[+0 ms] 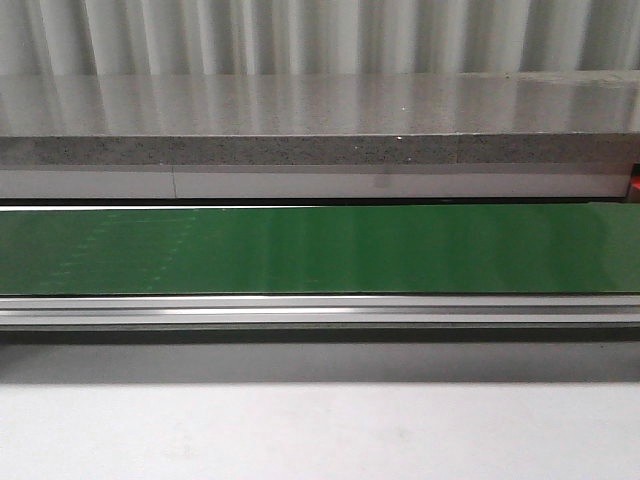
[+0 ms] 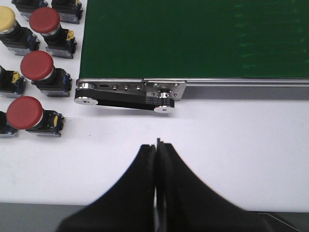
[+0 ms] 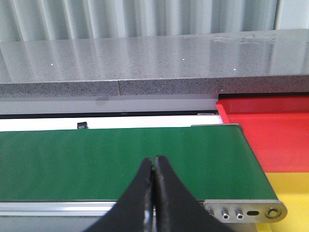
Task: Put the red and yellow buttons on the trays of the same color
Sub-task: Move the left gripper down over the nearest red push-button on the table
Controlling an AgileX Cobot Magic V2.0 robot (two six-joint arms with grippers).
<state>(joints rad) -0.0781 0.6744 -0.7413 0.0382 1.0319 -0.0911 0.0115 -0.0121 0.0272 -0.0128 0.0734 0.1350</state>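
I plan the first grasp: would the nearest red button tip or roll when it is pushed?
The red button stands upright, so a push may tip it a little. Its square base probably stops it. The smooth cap looks slippery.

R hand [image 3: 154, 162] closed over green belt [image 3: 96, 162]; red tray [image 3: 275, 133], yellow tray [image 3: 292, 191] beside.

Green conveyor belt [image 1: 320, 250] across all views
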